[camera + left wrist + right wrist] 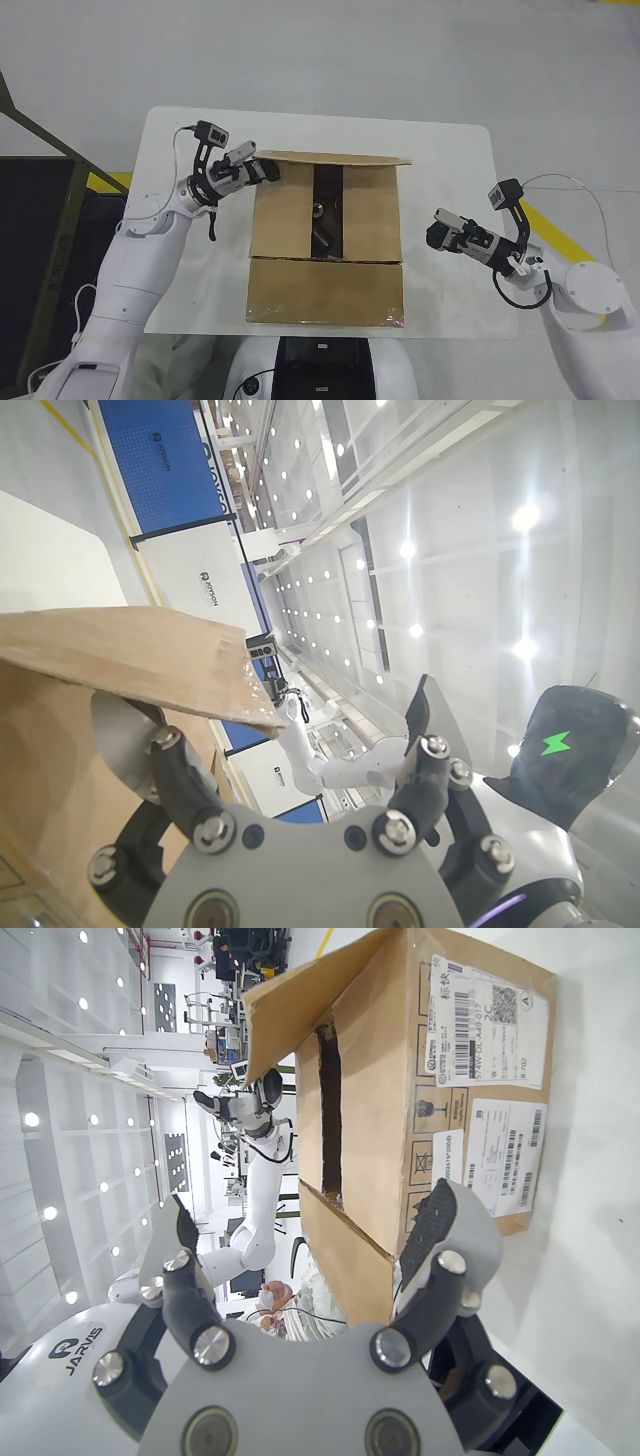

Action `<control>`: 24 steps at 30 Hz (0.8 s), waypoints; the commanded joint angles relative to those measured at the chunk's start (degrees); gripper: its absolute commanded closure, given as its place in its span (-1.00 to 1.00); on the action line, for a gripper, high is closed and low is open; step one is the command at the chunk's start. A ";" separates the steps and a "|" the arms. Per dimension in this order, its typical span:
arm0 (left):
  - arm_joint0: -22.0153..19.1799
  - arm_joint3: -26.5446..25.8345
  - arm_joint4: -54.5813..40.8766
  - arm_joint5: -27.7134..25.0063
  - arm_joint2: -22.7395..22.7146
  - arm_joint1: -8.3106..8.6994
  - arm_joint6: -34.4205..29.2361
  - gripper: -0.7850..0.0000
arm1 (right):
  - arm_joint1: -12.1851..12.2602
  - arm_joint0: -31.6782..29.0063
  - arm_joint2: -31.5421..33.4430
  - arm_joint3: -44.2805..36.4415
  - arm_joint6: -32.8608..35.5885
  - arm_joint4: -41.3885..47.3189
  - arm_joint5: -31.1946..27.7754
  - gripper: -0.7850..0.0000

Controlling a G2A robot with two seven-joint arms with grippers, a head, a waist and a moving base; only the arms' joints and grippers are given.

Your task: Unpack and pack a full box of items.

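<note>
Brown cardboard fills the middle of the top view: the box (285, 215) sits at the centre of the white table (450, 160). Its near flap (325, 292) is folded out flat toward the lower edge of the frame, with a strip of clear tape glinting at its lower right corner. Above that, the two side flaps lie almost closed over the opening, leaving a narrow dark gap (327, 195) down the middle. Looking down into the gap, the top view picks out a few dark items (322, 235), too small to tell apart. The right wrist view shows the same gap as a black slot, and adds white printed labels (482, 1043) and handling marks on the box's side wall. The right gripper (437, 228) hangs right of the box, near it but apart, its fingers (432, 1223) spread wide and holding nothing. The left gripper (262, 170) is at the box's upper left corner, also spread. Its wrist view shows one finger tucked behind the corner of the far flap (335, 158) and the other free in the air, so it pinches nothing. That far flap stands raised along the box's upper edge, its torn corner fringed with tape.
</note>
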 commanded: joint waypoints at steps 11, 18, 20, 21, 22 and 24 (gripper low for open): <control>-7.96 6.54 -1.36 -1.93 4.23 -1.57 2.90 -1.00 | 0.00 0.00 0.00 0.00 0.00 0.00 0.00 -1.00; -12.47 12.14 -0.74 -2.52 5.92 -2.41 4.94 -1.00 | 0.00 0.00 0.00 0.00 0.00 0.00 0.00 -1.00; -13.71 13.66 -0.64 -2.67 6.52 -2.68 5.17 -1.00 | 0.00 0.00 0.00 0.00 0.00 0.00 0.00 -1.00; -14.32 14.40 -0.75 -2.60 6.83 -2.83 5.36 -1.00 | 0.00 0.00 0.00 0.00 0.00 0.00 0.00 -1.00; -14.91 14.99 -0.83 -2.54 7.16 -2.98 5.45 -1.00 | 0.00 0.00 0.00 0.00 0.00 0.00 0.00 -1.00; -15.97 16.02 -0.88 -2.48 7.81 -3.27 5.42 -1.00 | 0.00 0.00 0.00 0.00 0.00 0.00 0.00 -1.00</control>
